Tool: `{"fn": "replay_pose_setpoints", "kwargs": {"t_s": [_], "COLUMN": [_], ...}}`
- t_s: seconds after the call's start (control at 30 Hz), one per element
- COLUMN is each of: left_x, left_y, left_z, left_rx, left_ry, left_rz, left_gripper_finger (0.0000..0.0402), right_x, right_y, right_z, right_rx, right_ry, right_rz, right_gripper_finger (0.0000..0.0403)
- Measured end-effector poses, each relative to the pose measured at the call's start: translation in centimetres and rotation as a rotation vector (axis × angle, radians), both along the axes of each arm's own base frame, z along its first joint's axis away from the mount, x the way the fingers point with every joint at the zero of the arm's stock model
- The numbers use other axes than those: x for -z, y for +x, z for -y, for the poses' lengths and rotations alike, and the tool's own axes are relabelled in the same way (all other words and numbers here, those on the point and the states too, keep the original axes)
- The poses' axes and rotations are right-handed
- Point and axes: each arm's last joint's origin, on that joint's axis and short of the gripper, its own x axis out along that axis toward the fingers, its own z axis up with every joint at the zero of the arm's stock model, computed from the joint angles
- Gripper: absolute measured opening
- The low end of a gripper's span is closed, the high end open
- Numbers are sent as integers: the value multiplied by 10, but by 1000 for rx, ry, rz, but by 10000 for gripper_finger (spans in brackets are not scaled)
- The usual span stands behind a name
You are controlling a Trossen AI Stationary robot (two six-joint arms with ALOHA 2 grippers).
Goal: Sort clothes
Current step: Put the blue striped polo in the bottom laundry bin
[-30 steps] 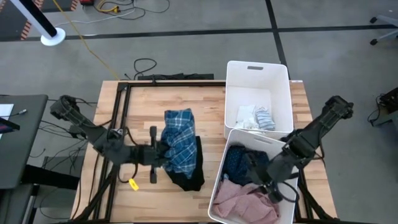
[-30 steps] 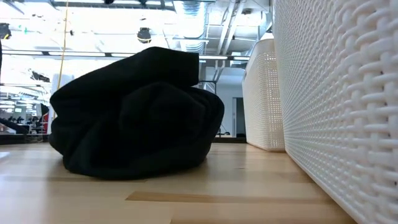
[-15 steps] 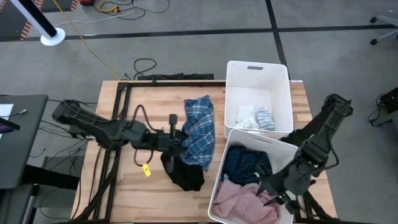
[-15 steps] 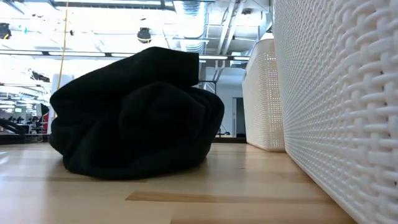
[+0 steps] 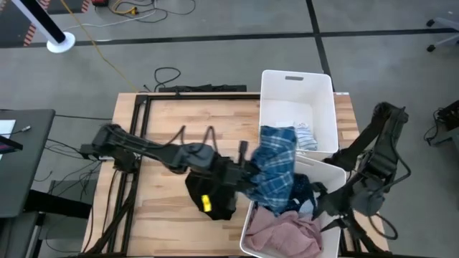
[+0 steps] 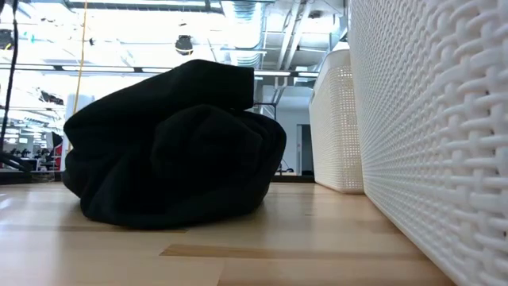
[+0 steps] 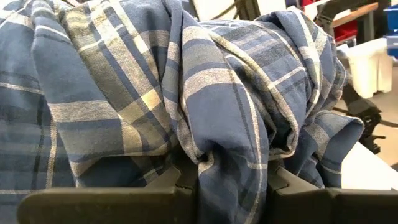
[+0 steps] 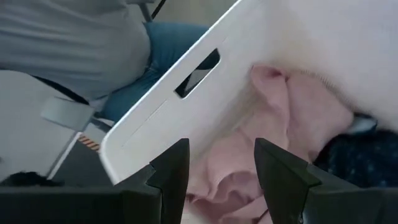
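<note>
Blue plaid cotton shirt (image 5: 276, 168), crossed with white and pale yellowish lines. Crumpled black fabric garment (image 5: 214, 201), solid black, on the light blond wooden table (image 5: 179, 122). Soft pink garment (image 5: 283, 233), plain, in the nearer white plastic woven-textured bin (image 5: 331, 172). Navy patterned garment (image 5: 303, 195), dark with small light specks, beside the pink. White and striped small socks (image 5: 305, 134) in the farther white plastic bin (image 5: 297, 89). Small yellow tag (image 5: 206, 203) against the black.

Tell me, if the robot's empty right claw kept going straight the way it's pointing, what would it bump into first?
Probably the crumpled pink cloth lying in the nearer white plastic bin. The open right gripper points at it past the bin's wall, though how far off it lies is hard to judge.
</note>
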Motion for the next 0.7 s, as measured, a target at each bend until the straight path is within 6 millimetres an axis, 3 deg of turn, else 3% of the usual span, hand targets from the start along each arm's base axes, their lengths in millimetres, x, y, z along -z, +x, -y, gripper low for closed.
{"fn": "replay_pose_setpoints", "kwargs": {"t_s": [0.33,0.53,0.7], "left_x": [16,40,66], "left_y": [54,79,95], "left_z": [-9,-13,-19], "left_rx": [151,274,271], "left_ry": [-63,-88,-80], "left_rz": [-19,-21,-71], "left_gripper_finger": [62,62,62], "right_x": [-12,-12,-12], "right_y": [-27,-38,-44], "right_z": [5,3,0], "right_rx": [-30,-27,-20], "right_ry": [52,29,20], "right_rz": [36,64,86], "right_gripper_finger": [196,196,196]}}
